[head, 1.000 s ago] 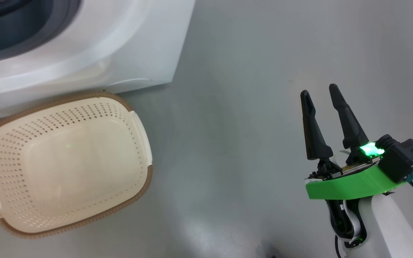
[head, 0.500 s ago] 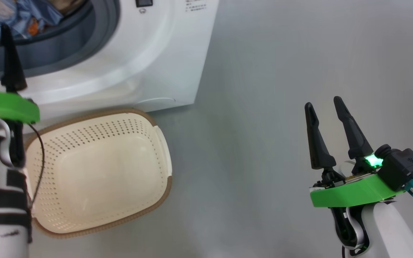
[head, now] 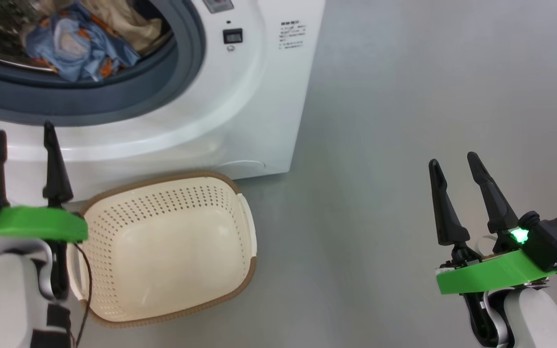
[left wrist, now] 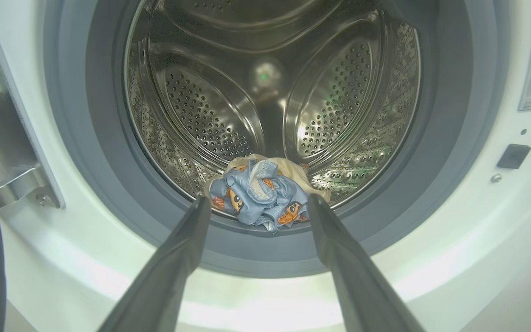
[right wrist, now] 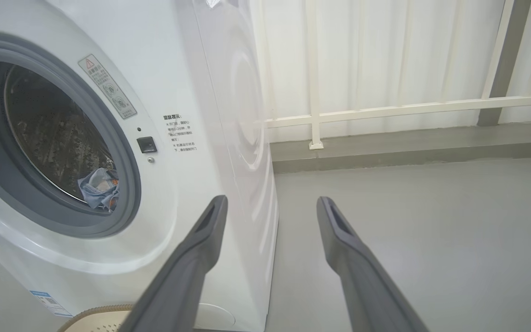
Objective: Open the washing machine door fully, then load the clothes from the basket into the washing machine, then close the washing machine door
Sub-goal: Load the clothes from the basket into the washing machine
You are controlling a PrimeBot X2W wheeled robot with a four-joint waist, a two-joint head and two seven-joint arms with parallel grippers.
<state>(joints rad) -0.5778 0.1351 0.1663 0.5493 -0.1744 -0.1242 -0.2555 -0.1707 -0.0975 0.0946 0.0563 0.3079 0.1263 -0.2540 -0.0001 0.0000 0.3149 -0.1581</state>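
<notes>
From the head, looks steeply down onto the basket (head: 162,208), the floor (head: 380,145) and the lower front of the washing machine (head: 240,121); from the left wrist, sits close to the open drum (left wrist: 270,83), facing straight in; from the right wrist, looks low from farther right, slanting across the machine's front toward a far railing (right wrist: 408,108); shared by all three, the clothes (head: 75,48) at the drum's mouth.

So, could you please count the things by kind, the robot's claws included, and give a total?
Washing machine: 1
Basket: 1
Garments: 2, blue garment and cream garment
Claws: 2, left claw and right claw
Total: 6
</notes>
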